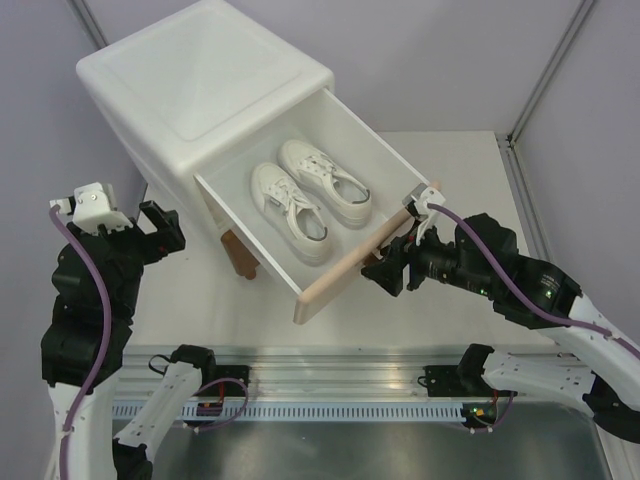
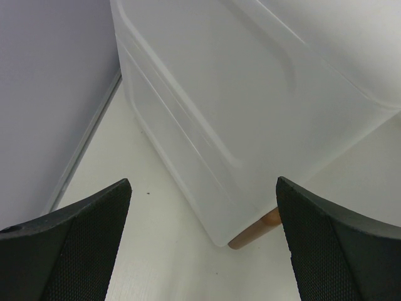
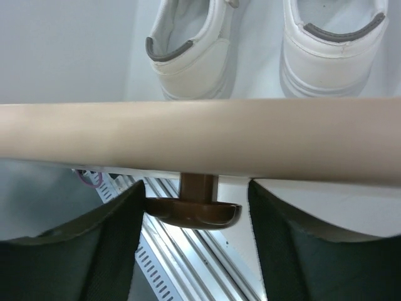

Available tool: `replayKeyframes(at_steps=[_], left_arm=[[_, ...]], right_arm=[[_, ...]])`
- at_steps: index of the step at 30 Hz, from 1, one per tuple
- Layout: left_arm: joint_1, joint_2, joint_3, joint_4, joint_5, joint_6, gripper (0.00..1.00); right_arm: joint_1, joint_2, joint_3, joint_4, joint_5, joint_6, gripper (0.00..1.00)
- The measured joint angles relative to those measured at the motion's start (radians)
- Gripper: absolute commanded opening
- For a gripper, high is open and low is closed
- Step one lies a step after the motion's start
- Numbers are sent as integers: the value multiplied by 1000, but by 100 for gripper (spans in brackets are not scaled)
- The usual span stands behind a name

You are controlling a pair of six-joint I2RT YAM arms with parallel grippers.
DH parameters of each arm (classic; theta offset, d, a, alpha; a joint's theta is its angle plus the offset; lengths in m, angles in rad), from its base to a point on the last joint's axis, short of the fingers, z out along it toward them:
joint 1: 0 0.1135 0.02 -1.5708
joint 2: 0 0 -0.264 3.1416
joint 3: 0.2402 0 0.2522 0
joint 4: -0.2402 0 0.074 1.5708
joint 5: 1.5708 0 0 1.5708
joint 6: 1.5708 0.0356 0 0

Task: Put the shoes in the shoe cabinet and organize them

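Right wrist view: black right gripper (image 3: 195, 191) straddles the small brown drawer knob (image 3: 194, 213), jaws apart, seemingly unclamped; white lace-up sneakers (image 1: 290, 205) lie in the open beige-fronted drawer (image 1: 365, 255) of the white rounded cabinet (image 1: 200, 80); left gripper (image 2: 202, 185) gapes empty.

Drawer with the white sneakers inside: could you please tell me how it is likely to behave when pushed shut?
The drawer looks rigid, so it should probably slide as one piece. The white sneakers lie loose on its smooth floor and may shift. The cabinet stands on slim feet, so a hard push could nudge it.
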Motion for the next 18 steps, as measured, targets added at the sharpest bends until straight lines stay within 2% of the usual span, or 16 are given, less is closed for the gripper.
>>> replayKeyframes(at_steps=[2,3,6,15,18], left_arm=[[0,11,3,-6,8,-3,100],[0,17,5,-7,10,-3,100],[0,29,8,-8,13,-5,100],[0,37,18,-11,33,-7,100],[0,43,23,-11,35,-7,100]], right_arm=[[2,2,3,3,-11,0,55],[2,3,5,2,-11,-3,45],[2,6,14,-5,-11,-14,27],[2,52,101,-74,-10,-48,8],[2,72,141,-92,-10,-56,6]])
